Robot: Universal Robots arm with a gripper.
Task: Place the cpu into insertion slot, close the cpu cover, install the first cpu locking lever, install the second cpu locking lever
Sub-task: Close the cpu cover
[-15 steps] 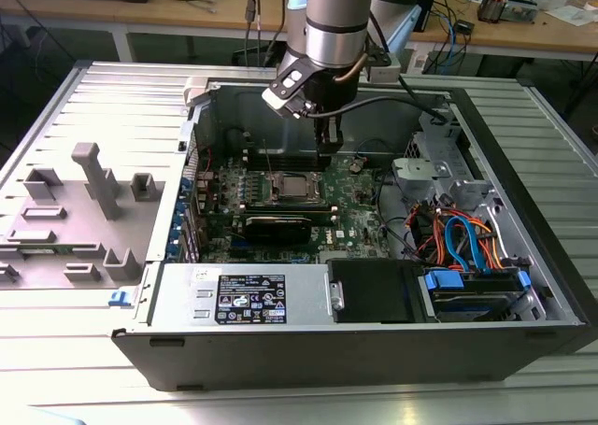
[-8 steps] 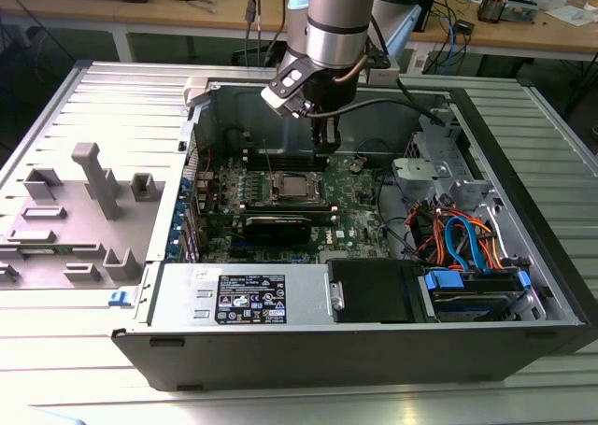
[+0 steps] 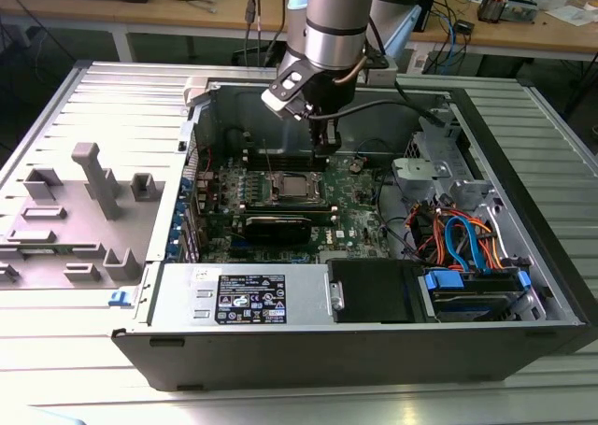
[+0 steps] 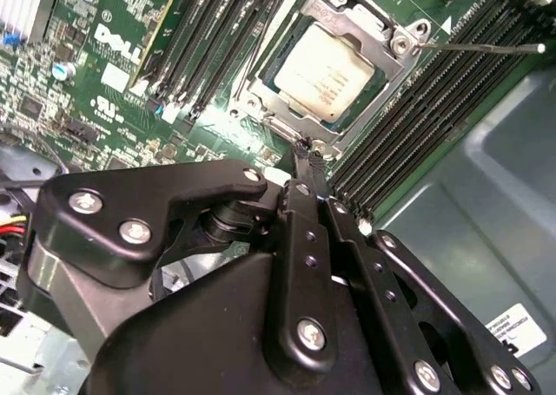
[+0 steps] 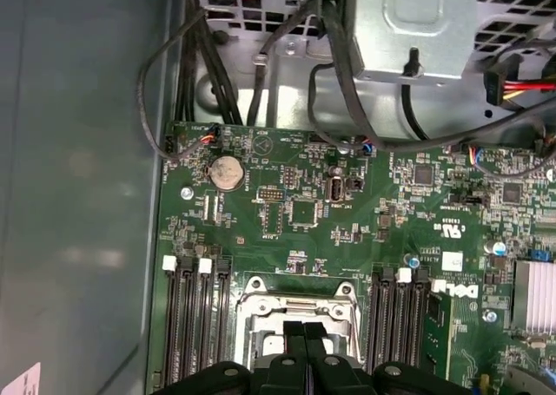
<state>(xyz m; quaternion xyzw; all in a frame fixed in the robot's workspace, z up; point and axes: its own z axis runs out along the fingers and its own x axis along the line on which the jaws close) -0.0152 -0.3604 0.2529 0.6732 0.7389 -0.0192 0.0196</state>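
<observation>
The cpu lies flat in the insertion slot on the green motherboard, its dull silver top showing. The cpu cover is down around it, framing the chip in its window. A thin locking lever sticks out from the socket's corner across the black memory slots. My gripper hangs just above the socket's edge, its two slim black fingers pressed together with nothing between them. In the exterior view the gripper stands right behind the cpu.
The open computer case walls in the board. A black card lies in front of the socket, a power supply nearer still. Blue and orange cables crowd the exterior view's right. Grey fixtures stand on the table at the left.
</observation>
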